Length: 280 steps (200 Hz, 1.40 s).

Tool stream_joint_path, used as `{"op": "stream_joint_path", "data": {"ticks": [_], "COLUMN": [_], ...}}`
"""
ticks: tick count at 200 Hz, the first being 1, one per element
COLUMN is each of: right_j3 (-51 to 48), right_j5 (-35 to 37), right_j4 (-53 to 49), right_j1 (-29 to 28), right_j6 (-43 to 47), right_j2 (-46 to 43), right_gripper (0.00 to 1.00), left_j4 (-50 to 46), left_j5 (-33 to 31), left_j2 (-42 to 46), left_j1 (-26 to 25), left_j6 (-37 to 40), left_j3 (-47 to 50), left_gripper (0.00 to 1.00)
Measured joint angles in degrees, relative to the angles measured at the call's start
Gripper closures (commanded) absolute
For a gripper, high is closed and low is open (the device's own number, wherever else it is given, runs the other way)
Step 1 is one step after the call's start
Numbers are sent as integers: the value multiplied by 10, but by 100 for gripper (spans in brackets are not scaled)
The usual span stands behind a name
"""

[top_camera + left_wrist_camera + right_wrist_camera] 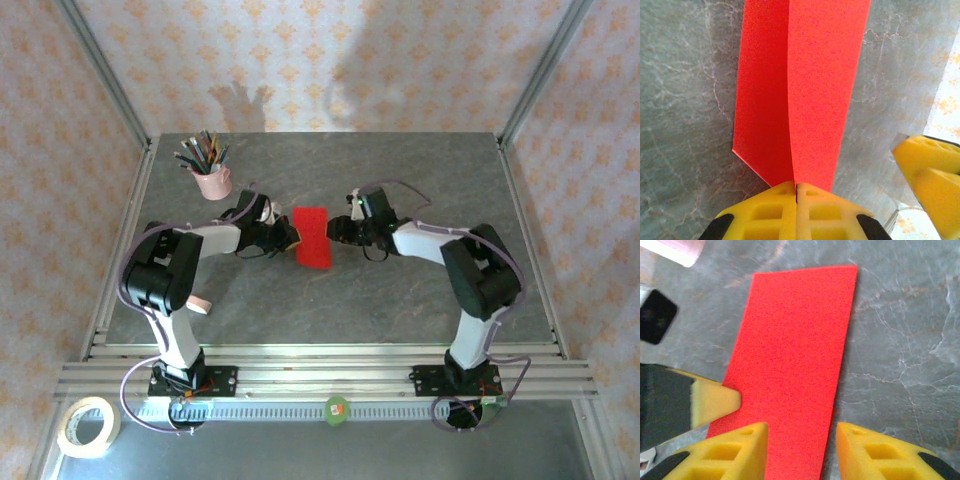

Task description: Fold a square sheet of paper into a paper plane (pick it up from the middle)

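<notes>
Pinching the paper plane (805,90) at its 9 o'clock edge w/ L gripper (796,189) clenched, R gripper (800,435) jaws apart at 3 o'clock, I see just a half-folded strip at ctr of table (400,290); nose & wing folds remain.

The paper plane (312,237) is thin red paper, matt and finely grained, with one sharp crease. The table (400,300) presents a grey marbled, stone-look top, smooth with low sheen. The left gripper (796,187) and right gripper (801,430) carry yellow fingers (875,452), matt, apparently plastic, with lattice recesses. The frame rails (320,372) are bare slotted metal. The cup (212,184) is pink and smooth; its material is undetermined.
</notes>
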<state>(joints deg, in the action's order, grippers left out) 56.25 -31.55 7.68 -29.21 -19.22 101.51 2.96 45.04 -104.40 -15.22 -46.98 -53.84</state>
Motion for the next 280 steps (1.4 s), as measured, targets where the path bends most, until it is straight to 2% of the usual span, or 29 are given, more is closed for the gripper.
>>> {"op": "stream_joint_path", "data": {"ticks": [37,64,137,175,218,280], "right_j3": [-85,-130,-145,-145,-145,-145], "right_j5": [44,50,62,92,158,216], "right_j4": [81,129,160,159,160,204], "right_j1": [-15,-32,-101,-139,-182,-188], "right_j6": [61,105,238,296,357,401], "right_j2": [-92,-124,-124,-104,-59,-36], "right_gripper": [57,53,42,42,42,44], "left_j4": [15,26,56,60,64,64], "left_j5": [0,0,0,0,0,0], "left_j2": [18,23,23,23,23,23], "left_j1": [0,0,0,0,0,0], "left_j6": [-32,-55,-92,-102,-102,-102], "left_j3": [11,12,25,30,33,33], "left_gripper": [94,94,94,94,94,95]}}
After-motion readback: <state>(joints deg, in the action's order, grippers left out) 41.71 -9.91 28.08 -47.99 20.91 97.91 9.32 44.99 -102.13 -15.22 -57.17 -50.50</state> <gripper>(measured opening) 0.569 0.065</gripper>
